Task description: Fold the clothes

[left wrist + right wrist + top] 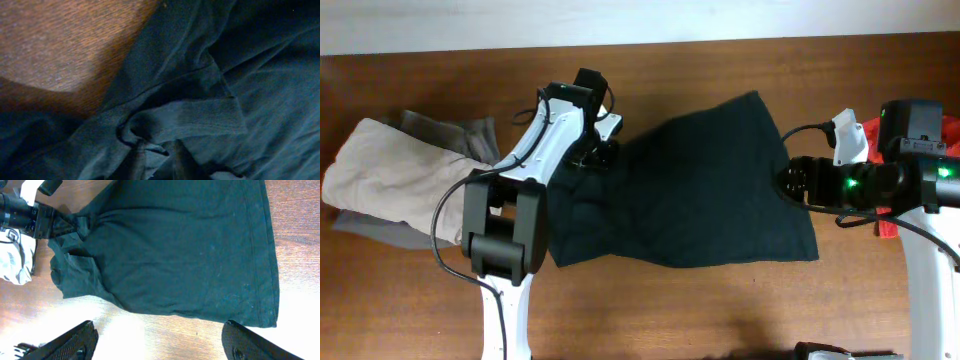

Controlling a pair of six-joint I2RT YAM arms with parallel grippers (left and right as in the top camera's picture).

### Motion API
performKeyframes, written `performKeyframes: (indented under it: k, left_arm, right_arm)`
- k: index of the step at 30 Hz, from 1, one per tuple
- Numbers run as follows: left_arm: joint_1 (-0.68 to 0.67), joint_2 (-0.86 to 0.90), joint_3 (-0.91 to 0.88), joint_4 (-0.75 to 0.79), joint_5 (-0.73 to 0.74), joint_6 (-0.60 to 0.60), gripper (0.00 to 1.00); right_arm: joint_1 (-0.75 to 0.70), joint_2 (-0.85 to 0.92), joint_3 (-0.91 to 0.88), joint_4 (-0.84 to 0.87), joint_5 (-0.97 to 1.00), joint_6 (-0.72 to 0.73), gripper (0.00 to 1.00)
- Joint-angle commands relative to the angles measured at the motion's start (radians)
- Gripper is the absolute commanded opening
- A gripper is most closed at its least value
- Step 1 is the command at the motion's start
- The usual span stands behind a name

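Note:
A dark teal shirt (pixel 700 190) lies spread on the wooden table (pixel 720 310). My left gripper (pixel 598 152) is at the shirt's left edge, closing on a bunched fold of its fabric. In the left wrist view the fingers (pixel 157 162) are still apart over the cloth (pixel 190 115). My right gripper (pixel 790 182) sits at the shirt's right edge. In the right wrist view its fingers (pixel 160 347) are wide open and empty over bare table, just off the hem of the shirt (pixel 170 250).
A beige garment (pixel 390 180) lies on a grey one (pixel 450 130) at the table's left end. A red item (pixel 952 125) lies behind the right arm. A pale wall strip (pixel 620 20) runs along the far edge.

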Motion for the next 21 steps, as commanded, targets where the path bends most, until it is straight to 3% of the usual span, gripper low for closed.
performKeyframes:
  k: [1,14,21]
  left_arm:
    - [0.004,0.005,-0.004,-0.006,0.004,0.019,0.03]
    - [0.003,0.005,-0.001,-0.174,-0.014,0.022,0.01]
    - [0.003,0.005,-0.002,-0.064,-0.129,0.015,0.3]
  right_arm:
    - [0.006,-0.002,-0.004,-0.002,-0.013,-0.003,0.84]
    - [0.006,-0.002,-0.004,-0.001,-0.013,-0.003,0.84]
    - [0.006,-0.002,-0.004,0.0,-0.013,-0.003,0.84]
